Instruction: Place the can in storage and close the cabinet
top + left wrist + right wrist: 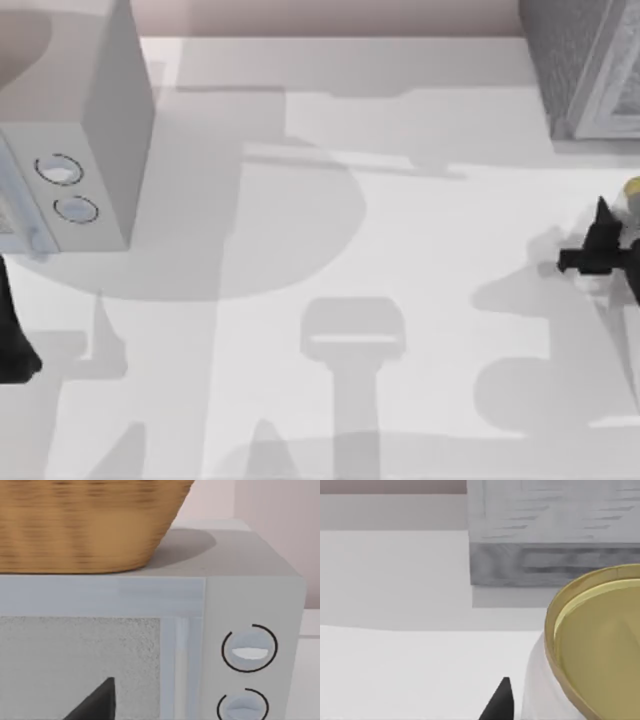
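The can (632, 192) stands upright at the table's far right edge, white-walled with a yellowish-olive top (600, 645). My right gripper (618, 222) is at the can, open. One dark fingertip (500, 702) sits just beside the can's wall with a thin gap; the other is hidden. The grey cabinet (585, 65) stands at the back right, a short way behind the can, and looms as a grey block (555, 545) in the right wrist view. My left gripper (12, 340) is parked at the table's left edge, facing the white box appliance.
A white microwave-like appliance (75, 130) with two round dials (249, 647) fills the back left corner. A woven basket (85, 525) rests on its top. Bare white tabletop (340, 260) lies between the appliance and the cabinet.
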Available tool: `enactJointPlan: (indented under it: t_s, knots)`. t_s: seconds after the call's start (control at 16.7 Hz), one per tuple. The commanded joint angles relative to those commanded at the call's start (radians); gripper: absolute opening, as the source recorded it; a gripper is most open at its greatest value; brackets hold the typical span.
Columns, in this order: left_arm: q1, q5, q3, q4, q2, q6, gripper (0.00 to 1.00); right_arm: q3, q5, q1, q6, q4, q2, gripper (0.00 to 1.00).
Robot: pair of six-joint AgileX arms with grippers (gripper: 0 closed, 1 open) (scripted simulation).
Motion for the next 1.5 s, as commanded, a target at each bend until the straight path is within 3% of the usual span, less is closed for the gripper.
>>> enactJointPlan:
  t_s: [0.12,0.84,1.5]
  knots:
    - [0.000,0.000,0.000,0.000,0.000,0.000,1.00,0.000,0.000,0.000,0.000,0.000,0.000,0.00]
    - [0.000,0.000,0.000,0.000,0.000,0.000,1.00,0.015,-0.002,0.003,0.001,-0.032,-0.052,0.00]
    - [0.000,0.000,0.000,0.000,0.000,0.000,1.00,0.057,-0.010,0.005,0.003,-0.529,-0.476,0.00]
